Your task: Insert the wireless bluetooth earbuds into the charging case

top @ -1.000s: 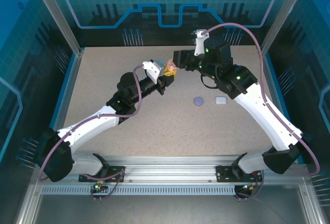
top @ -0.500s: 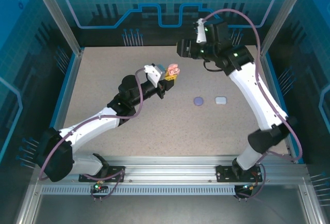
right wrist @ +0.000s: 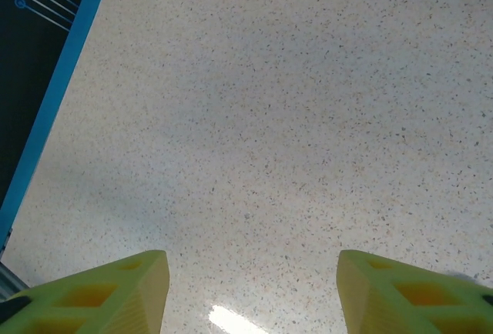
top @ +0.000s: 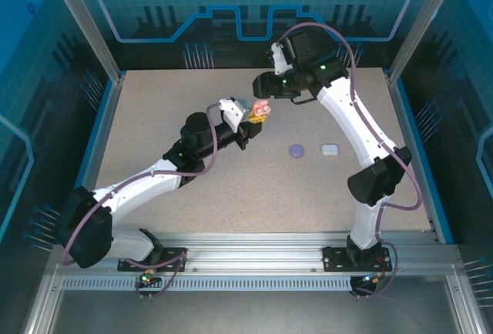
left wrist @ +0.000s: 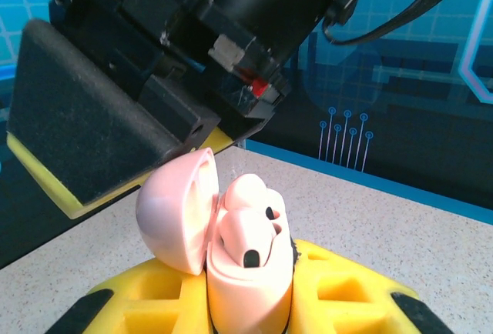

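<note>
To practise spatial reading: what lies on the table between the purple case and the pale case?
Nothing: the top view shows bare speckled tabletop between purple case and pale case.

Speckled table (top: 269, 188), blue panel walls (top: 154, 3)

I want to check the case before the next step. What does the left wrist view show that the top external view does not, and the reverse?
Left wrist view: the pink case has its lid open, and pink earbuds with dark spots sit inside. Top external view: a purple case and a pale case lie on the table. Both: the left hand grips the pink case.
</note>
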`<state>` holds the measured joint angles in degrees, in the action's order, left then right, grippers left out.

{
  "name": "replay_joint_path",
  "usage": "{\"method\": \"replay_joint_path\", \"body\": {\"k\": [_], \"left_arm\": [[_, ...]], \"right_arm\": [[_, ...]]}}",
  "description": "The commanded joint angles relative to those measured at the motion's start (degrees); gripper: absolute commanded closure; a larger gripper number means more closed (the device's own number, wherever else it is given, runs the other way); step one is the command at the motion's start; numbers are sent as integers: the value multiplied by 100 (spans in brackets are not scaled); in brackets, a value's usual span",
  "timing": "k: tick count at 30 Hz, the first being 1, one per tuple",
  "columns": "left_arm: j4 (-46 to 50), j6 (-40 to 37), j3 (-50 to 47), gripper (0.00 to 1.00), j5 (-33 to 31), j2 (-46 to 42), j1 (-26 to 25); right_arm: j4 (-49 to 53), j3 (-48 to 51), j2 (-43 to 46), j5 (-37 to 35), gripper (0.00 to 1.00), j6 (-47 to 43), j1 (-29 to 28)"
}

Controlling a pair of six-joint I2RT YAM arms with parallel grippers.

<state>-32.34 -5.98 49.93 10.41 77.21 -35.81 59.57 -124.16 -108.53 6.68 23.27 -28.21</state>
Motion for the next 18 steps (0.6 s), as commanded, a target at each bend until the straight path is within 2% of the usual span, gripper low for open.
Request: {"method": "replay_joint_path", "body": {"k": [1, 10, 18], "left_arm": [[-73, 9, 170, 100, 107, 74, -38], [-106, 7, 269, 100, -81, 136, -32], [-56, 76, 320, 100, -101, 172, -40]], "right_arm": [[154, 259, 351, 167, 41, -164, -108], [-133, 1324, 1072, 222, 44, -106, -194], [-293, 1584, 1381, -68, 43, 114, -135]]}}
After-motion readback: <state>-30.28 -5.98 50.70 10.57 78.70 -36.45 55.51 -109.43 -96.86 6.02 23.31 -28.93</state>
